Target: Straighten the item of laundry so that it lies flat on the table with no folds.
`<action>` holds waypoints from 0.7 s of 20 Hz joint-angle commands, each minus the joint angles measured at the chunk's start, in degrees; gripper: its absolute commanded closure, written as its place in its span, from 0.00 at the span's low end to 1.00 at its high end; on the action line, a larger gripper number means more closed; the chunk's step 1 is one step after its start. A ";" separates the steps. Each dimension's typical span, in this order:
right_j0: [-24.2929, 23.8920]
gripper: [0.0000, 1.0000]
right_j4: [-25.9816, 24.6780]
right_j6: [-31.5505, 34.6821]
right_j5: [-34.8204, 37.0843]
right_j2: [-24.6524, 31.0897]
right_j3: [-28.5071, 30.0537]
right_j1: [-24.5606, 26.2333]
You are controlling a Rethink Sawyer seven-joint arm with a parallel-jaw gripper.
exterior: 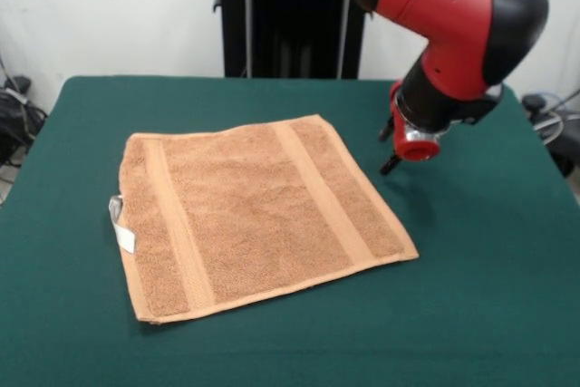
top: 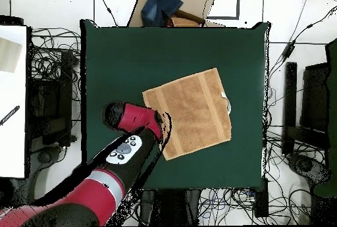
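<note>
The towel (exterior: pixel 258 215) lies spread flat on the green surface (exterior: pixel 471 296); only the front view shows the pincer (exterior: pixel 388 147) beside it, fingers wide open; overhead, the arm (top: pixel 135 139) hides it.

bare green table (exterior: pixel 471 305) lies open all round the flat towel (exterior: pixel 258 215); only the arm (exterior: pixel 453 24) overhangs one corner.

Orange-tan towel (exterior: pixel 258 215), green table (exterior: pixel 471 296).
</note>
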 commanded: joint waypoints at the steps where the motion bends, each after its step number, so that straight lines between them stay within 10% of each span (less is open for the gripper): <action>1: -1.60 0.00 3.28 13.89 2.83 2.62 -4.72 4.10; 14: -2.55 0.00 4.16 14.99 3.20 1.68 -10.86 9.05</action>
